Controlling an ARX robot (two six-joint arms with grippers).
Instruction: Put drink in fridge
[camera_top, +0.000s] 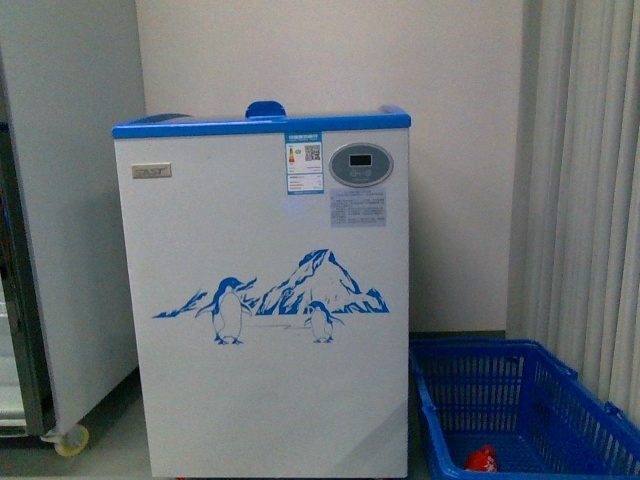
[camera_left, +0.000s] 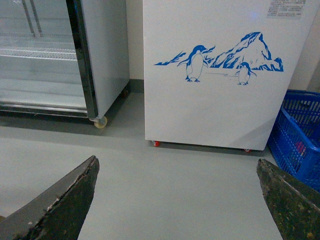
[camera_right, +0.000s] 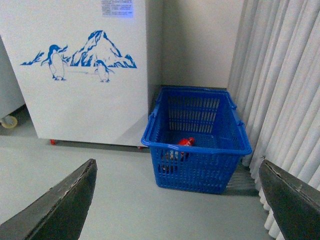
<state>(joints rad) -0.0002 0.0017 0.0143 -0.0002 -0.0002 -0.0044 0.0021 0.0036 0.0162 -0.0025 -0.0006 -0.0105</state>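
One white chest fridge (camera_top: 260, 300) with a blue top rim is seen ahead; two penguins and one mountain are printed on its front. One blue plastic crate (camera_top: 500, 347) is set on the floor just beside it, between the fridge and the curtain (camera_top: 585, 200). One drink (camera_right: 186, 142), made out mainly by its red cap, is found inside that crate. One tall grey cabinet (camera_top: 70, 220) is placed at the left. The left gripper (camera_left: 176, 165) and the right gripper (camera_right: 177, 165) are each held spread wide, with nothing between the fingers.
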